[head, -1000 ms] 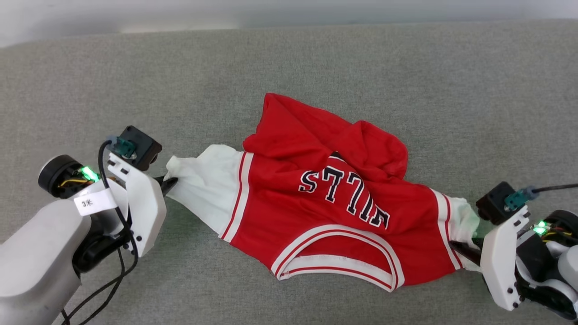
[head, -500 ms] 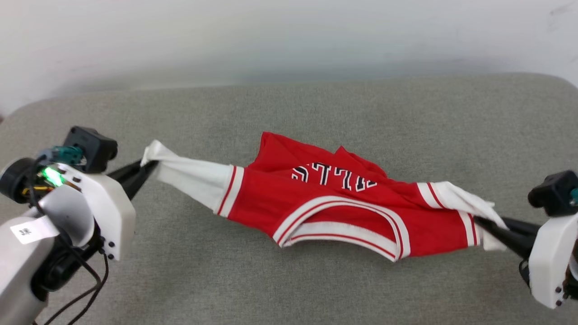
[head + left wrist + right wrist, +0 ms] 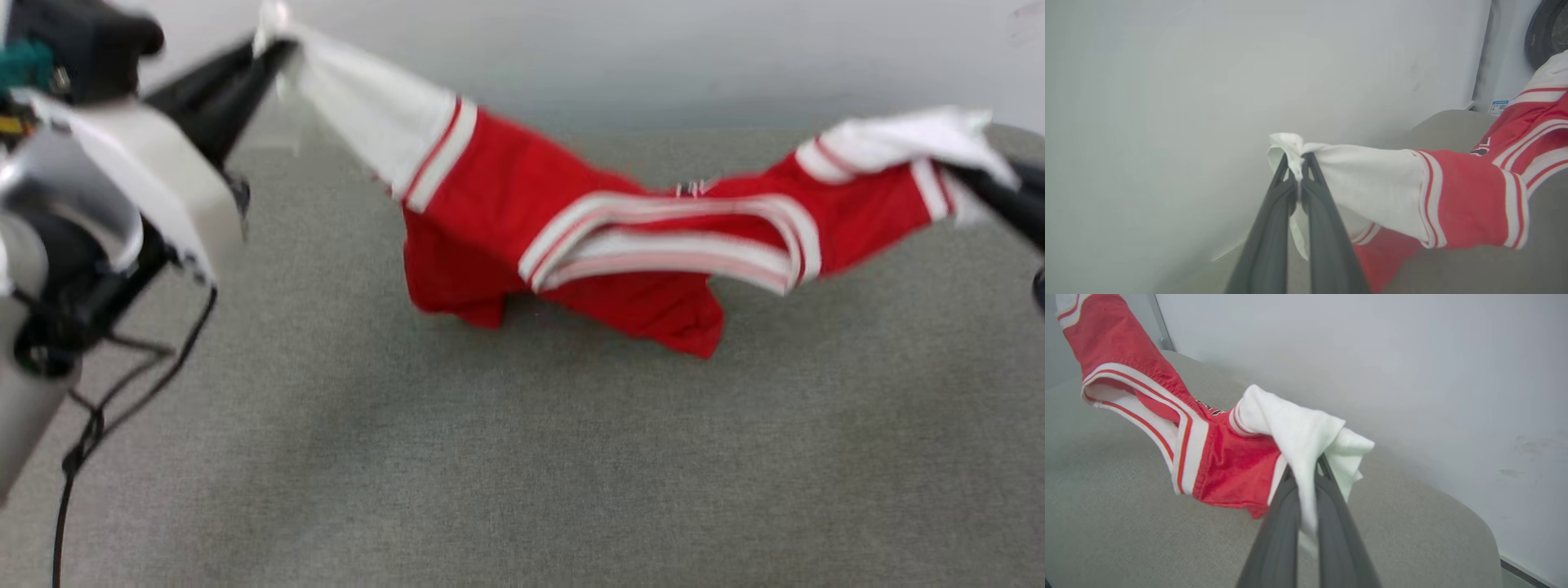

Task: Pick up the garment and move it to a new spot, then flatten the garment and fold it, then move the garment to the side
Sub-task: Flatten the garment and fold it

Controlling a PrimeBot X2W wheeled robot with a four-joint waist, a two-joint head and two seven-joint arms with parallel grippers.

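Evidently the left gripper (image 3: 273, 51) and right gripper (image 3: 959, 175) are each clamped on one end of the shirt (image 3: 620, 237), hanging it spread above the grey cushion (image 3: 490, 457), likely to carry it elsewhere.

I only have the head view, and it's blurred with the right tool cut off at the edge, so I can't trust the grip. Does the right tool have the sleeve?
Observer: Yes. The right wrist view shows the right tool shut on the shirt's white sleeve, with cloth bunched over its tips.
Operator: And the left one?
Observer: The left tool is shut on the other sleeve's edge, and a small tuft pokes past its tips.
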